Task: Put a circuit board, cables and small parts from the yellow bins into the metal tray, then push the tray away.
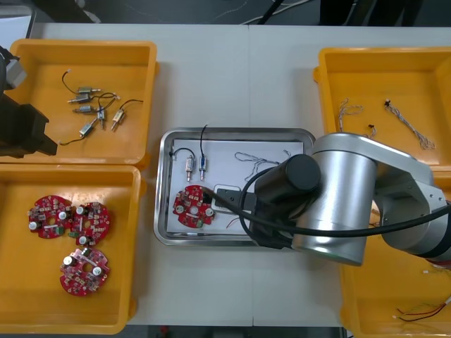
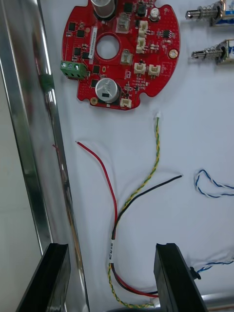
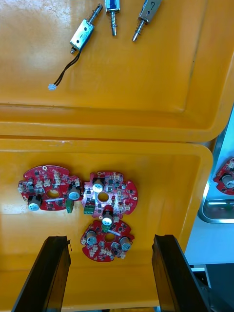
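Light worktop [image 1: 282, 42] is carrying a shiny metal tray [image 1: 163, 183], where the right claw [image 2: 112, 251] is hovering released astride a limp, light red-and-yellow twisted cable [image 2: 113, 234] lying inside; grasping its sleeved middle seems best. Meanwhile the left claw [image 3: 111, 239] is idling released left of the tray.

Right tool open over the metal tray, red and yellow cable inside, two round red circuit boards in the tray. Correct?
No. The shiny metal tray holds one round red circuit board, not two; front view shows it. Rest stands: right tool open over the tray, red and yellow cable inside. Left tool hovers open over a yellow bin.
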Available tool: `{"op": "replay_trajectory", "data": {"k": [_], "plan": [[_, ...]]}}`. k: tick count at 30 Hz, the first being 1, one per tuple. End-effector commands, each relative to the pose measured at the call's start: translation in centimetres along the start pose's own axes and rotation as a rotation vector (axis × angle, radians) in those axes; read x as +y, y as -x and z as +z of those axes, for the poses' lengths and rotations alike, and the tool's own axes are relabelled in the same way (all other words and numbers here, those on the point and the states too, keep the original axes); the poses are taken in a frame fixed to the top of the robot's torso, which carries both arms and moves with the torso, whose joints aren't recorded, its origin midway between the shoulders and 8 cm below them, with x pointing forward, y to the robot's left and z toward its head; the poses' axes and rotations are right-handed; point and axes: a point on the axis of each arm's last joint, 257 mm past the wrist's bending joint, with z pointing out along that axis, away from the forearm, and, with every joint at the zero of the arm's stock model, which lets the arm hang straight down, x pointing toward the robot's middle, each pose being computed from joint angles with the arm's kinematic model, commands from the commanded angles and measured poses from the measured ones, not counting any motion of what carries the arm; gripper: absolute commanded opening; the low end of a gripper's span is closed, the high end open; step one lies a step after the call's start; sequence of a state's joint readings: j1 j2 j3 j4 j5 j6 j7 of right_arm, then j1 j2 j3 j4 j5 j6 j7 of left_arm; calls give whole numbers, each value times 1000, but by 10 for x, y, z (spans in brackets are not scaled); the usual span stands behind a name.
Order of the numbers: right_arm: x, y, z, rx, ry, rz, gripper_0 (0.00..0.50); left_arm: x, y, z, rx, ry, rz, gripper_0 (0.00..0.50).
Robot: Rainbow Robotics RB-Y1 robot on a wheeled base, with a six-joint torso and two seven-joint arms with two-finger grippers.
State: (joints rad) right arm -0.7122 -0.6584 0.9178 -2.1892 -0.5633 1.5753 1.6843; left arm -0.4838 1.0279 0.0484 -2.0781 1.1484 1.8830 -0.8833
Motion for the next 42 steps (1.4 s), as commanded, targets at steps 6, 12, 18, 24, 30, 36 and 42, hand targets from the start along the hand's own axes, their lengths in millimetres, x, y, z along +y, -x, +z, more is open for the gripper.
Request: {"op": "replay_trajectory", "data": {"k": [6,12,18,24,30,36,42], "plan": [[26,26,9,-12,-12,-153,500,7,3,-5,-24,11,41,500],[38,28,18,1,1,-170,500,8,2,-5,-20,14,39,500],[43,27,29,25,-7,-179,500,8,1,-5,-20,14,45,500],[50,26,37,40,-7,-186,500,8,2,-5,-21,15,46,500],[55,28,40,41,-5,-190,500,8,2,-5,-21,15,46,500],[60,25,42,47,2,-186,500,8,2,-5,-21,15,46,500],[58,20,46,62,-9,-178,500,8,2,-5,-21,15,46,500]]}}
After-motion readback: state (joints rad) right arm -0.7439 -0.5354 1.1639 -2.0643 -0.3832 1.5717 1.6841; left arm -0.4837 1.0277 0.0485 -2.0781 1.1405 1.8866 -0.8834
